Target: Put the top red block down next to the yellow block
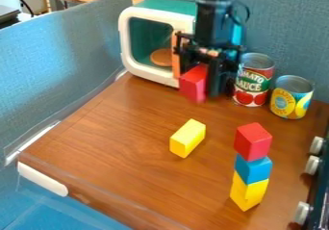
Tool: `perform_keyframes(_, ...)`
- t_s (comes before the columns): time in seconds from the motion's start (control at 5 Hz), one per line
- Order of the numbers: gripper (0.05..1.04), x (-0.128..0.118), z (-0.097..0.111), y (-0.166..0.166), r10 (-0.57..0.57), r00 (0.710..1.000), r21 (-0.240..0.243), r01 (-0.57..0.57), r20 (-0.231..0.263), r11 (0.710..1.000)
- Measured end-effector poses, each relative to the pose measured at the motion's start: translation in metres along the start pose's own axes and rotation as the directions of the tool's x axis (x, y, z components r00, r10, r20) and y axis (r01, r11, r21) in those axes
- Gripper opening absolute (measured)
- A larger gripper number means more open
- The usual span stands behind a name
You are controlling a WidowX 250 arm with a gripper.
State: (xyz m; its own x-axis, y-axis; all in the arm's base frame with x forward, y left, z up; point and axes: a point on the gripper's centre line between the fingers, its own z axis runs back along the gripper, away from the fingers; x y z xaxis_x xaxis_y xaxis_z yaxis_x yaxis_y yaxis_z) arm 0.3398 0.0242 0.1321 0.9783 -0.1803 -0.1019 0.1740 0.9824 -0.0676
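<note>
The black gripper (207,78) hangs at the upper middle of the camera view, in front of the toy microwave's right side. It is shut on a red block (193,83), which is held up above the table. A lone yellow block (187,138) lies on the wooden surface, below the gripper in the view and apart from it. To the right stands a stack: a second red block (252,141) on top, a blue block (253,169) under it, and yellow (248,191) at the bottom.
Behind the held block is a white and teal toy microwave (126,46). Right of the gripper stand a tomato sauce can (252,82) and a yellow-labelled can (291,98). Stove knobs (311,165) line the table's (122,171) right edge.
</note>
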Motion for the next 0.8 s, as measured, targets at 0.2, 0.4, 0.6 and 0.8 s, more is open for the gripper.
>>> perform_keyframes(0.2, 0.611, -0.004, -0.001, 0.01, 0.052, 0.999, 0.01, -0.052, -0.011, 0.999)
perform_keyframes(0.4, 0.611, -0.009, -0.001, 0.037, 0.157, 0.988, 0.005, -0.157, 0.007, 0.988)
perform_keyframes(0.6, 0.611, -0.006, -0.012, 0.055, 0.221, 0.975, -0.022, -0.221, 0.006, 0.975)
perform_keyframes(0.8, 0.611, -0.006, -0.016, 0.074, 0.289, 0.956, -0.016, -0.289, 0.038, 0.957)
